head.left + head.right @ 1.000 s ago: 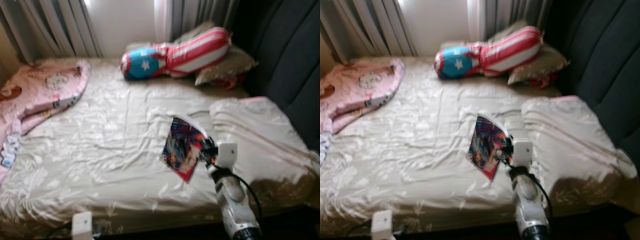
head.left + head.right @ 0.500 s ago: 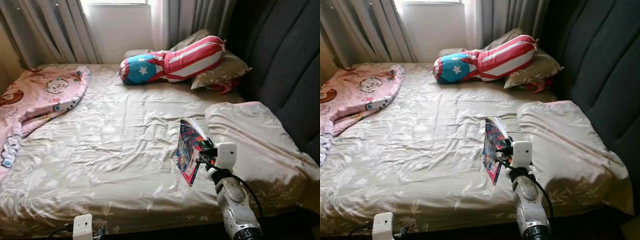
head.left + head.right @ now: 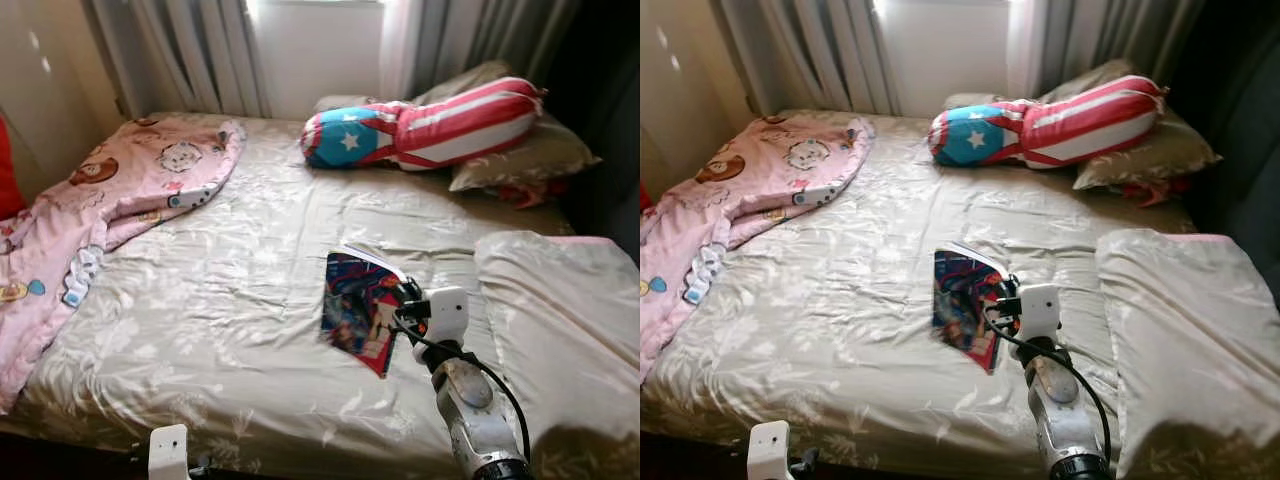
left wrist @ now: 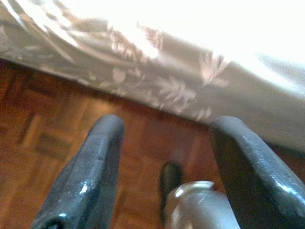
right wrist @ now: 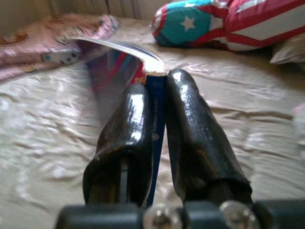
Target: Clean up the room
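Pink blanket (image 3: 110, 200); striped bolster (image 3: 430, 125) beyond book (image 3: 358, 310)

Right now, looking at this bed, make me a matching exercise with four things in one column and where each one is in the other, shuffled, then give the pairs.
Things:
1. comic book
2. pink blanket
3. striped bolster
4. left claw

Places:
A. down by the wooden floor, beside the bed's edge
B. at the head of the bed, near the curtains
C. pinched in the right claw, above the sheet
D. heaped along the bed's left side

Pairs: 1-C, 2-D, 3-B, 4-A
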Available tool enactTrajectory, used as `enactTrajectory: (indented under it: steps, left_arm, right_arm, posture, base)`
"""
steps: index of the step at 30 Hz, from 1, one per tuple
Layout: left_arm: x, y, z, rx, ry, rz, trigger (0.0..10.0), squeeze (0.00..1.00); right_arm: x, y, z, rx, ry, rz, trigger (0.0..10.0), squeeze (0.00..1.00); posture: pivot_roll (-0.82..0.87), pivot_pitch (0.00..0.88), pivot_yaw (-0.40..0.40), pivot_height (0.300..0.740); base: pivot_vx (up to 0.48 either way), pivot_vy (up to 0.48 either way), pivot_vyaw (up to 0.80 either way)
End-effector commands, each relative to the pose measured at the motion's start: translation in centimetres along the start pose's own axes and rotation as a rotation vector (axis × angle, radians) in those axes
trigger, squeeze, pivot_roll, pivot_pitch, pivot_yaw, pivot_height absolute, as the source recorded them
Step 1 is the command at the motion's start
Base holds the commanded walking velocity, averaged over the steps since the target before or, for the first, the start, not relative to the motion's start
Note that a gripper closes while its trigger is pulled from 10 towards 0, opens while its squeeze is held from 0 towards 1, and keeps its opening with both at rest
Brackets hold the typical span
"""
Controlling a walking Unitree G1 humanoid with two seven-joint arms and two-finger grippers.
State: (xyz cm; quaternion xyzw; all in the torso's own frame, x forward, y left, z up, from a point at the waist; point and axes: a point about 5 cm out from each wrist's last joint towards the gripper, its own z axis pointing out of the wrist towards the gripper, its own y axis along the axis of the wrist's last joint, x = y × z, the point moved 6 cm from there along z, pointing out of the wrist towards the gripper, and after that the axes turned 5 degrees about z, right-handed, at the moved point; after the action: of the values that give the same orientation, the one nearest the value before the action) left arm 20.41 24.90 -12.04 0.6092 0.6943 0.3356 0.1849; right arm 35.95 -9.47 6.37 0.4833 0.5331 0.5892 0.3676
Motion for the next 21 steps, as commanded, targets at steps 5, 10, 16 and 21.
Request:
enactTrajectory:
  steps: [5, 10, 16, 21]
  left_arm:
    - [-1.0, 1.1, 0.3, -0.028, -0.024, -0.006, 10.0, 0.0]
    - [-0.9, 1.3, 0.3, -0.033, -0.025, -0.006, 10.0, 0.0]
    - [-0.9, 1.5, 0.4, -0.039, -0.028, -0.002, 10.0, 0.0]
    - [-0.9, 2.4, 0.5, -0.071, -0.034, 0.002, 10.0, 0.0]
  right_arm:
    - [-1.9, 1.0, -0.2, -0.023, -0.049, -0.02, 10.0, 0.0]
    - [-1.9, 0.9, -0.2, -0.021, -0.047, -0.015, 10.0, 0.0]
    - [-1.9, 0.9, -0.1, -0.017, -0.05, -0.016, 10.0, 0.0]
    - [-2.1, 1.0, 0.0, -0.022, -0.065, -0.016, 10.0, 0.0]
  posture:
    - [-0.03, 0.0, -0.02, 0.736]
    - [-0.03, 0.0, -0.018, 0.736]
    - [-0.04, 0.0, -0.012, 0.736]
    - [-0.04, 0.0, -0.008, 0.736]
  base:
    - [0.108, 0.0, 0.0]
    - [0.0, 0.0, 0.0]
    - [0.0, 0.0, 0.0]
    - [0.0, 0.0, 0.0]
